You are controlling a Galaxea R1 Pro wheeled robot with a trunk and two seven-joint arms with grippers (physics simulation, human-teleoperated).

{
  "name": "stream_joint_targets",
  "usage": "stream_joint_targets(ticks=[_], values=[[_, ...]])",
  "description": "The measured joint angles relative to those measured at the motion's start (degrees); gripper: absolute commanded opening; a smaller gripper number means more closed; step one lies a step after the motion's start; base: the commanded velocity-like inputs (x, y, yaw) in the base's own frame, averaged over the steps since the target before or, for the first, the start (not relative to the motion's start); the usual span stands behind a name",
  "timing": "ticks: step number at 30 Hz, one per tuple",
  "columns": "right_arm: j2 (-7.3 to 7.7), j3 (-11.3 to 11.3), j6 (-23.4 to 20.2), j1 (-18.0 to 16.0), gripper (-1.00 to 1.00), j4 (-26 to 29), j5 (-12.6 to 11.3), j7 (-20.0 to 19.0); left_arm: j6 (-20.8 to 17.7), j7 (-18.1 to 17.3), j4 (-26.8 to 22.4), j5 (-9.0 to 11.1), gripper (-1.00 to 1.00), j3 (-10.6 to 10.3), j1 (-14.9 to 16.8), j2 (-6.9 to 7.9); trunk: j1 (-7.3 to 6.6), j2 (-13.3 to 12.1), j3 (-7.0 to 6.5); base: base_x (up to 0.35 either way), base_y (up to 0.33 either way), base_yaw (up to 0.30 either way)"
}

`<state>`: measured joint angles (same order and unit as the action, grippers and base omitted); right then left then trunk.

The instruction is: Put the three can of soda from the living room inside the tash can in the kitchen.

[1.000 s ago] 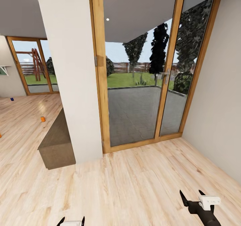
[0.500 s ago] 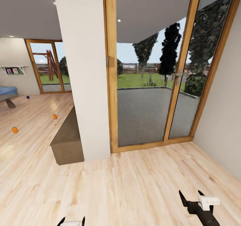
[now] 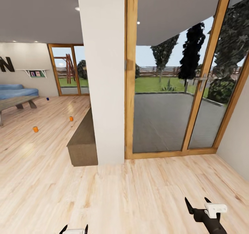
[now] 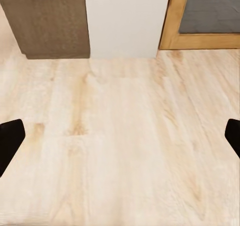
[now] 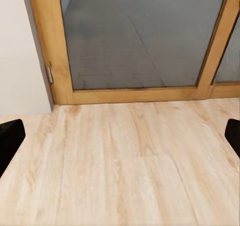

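Note:
Far off at the left of the head view, two orange soda cans (image 3: pixel 35 129) (image 3: pixel 71 118) stand on the living room's pale wood floor, and a dark blue can (image 3: pixel 47 98) stands farther back near the sofa. The trash can is out of view. My left gripper (image 3: pixel 73 228) pokes in at the bottom edge, open and empty; in the left wrist view its fingertips (image 4: pixel 11 138) spread wide over bare floor. My right gripper (image 3: pixel 197 204) hangs low at the right, also open and empty, its fingertips (image 5: pixel 10 136) far apart in the right wrist view.
A white pillar (image 3: pixel 103 74) stands straight ahead with a low brown cabinet (image 3: pixel 83 142) against its left side. Wood-framed glass doors (image 3: pixel 173 88) fill the wall at the right. A blue sofa (image 3: pixel 17 91) and a coffee table (image 3: pixel 17 102) sit at the far left.
The whole view has swung left: the pillar and doors slid right, and the sofa and coffee table came further into sight. Both grippers hold the same pose.

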<state>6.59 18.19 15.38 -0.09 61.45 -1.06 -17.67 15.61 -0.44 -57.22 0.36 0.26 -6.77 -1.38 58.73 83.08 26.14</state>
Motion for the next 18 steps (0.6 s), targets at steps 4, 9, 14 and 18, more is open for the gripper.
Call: stream_joint_targets(ticks=[4,9,14,18], values=[[0.0,0.0,0.0,0.0,1.0,-0.01,0.0,0.0,0.03,-0.01,0.01,0.0,1.0,0.0,0.01,-0.02,0.0,0.0,-0.15,0.0,0.0,0.245],[0.0,0.0,0.0,0.0,1.0,-0.01,0.0,0.0,0.0,-0.01,0.02,-0.01,1.0,0.0,0.0,-0.03,0.0,0.0,-0.35,0.0,0.0,0.244],[0.0,0.0,0.0,0.0,1.0,-0.04,0.02,0.0,0.0,0.0,0.07,-0.01,1.0,0.0,0.0,-0.03,0.0,0.0,-0.57,0.0,0.0,0.242],[0.0,0.0,0.0,0.0,1.0,-0.08,0.04,0.0,0.02,-0.01,0.08,-0.01,1.0,0.0,0.0,-0.03,0.0,0.0,-0.74,0.0,0.0,0.24]])
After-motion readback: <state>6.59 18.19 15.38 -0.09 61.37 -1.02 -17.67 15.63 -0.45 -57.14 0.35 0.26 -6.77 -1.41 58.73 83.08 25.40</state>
